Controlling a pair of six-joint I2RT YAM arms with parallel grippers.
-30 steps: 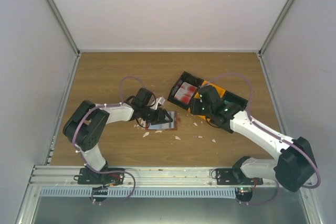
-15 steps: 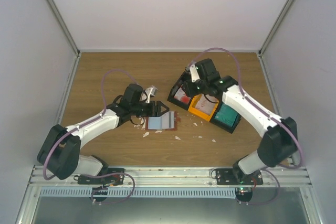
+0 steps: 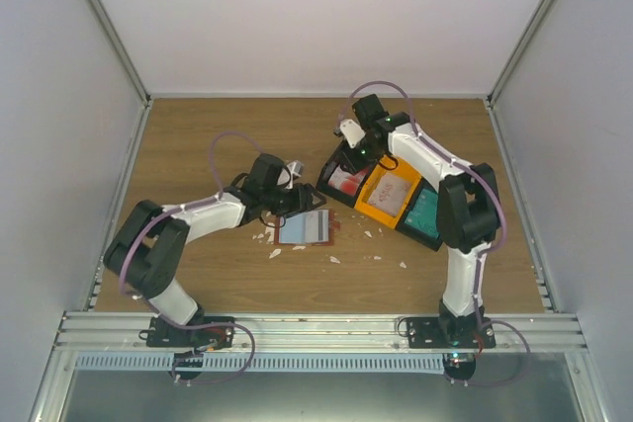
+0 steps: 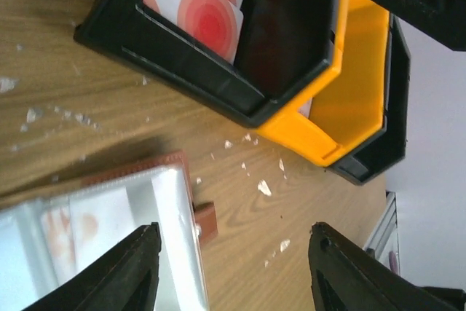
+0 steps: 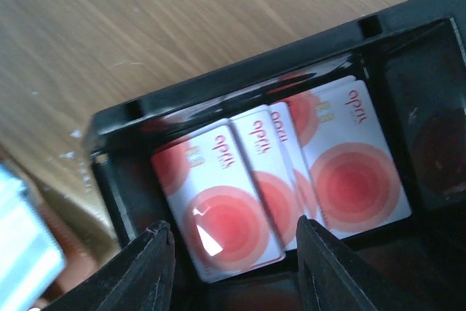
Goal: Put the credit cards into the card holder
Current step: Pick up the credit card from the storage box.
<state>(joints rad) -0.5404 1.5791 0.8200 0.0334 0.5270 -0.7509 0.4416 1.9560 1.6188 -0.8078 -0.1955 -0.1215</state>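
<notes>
The card holder (image 3: 305, 229) lies open on the table, pale inner pockets up; in the left wrist view (image 4: 109, 213) its snap tab (image 4: 206, 222) shows. My left gripper (image 3: 297, 202) is open and empty just over its far right edge (image 4: 233, 253). Several red-and-white credit cards (image 3: 346, 181) lie overlapped in the left black bin (image 5: 284, 180), also seen in the left wrist view (image 4: 200, 5). My right gripper (image 3: 352, 152) is open and empty right above them (image 5: 233, 242). A pale pinkish card (image 3: 393, 190) lies in the orange bin, a teal card (image 3: 423, 212) in the right black bin.
Three joined bins stand right of centre: the black one (image 3: 329, 188), the orange one (image 3: 370, 208) and another black one (image 3: 432, 240). Small white scraps (image 3: 334, 260) are scattered on the wood in front of the wallet and bins. Grey walls enclose the table.
My right arm swung from the near side of the bins to the far side and now hovers over the red-and-white cards. My left gripper shifted a little around the wallet's far edge.
</notes>
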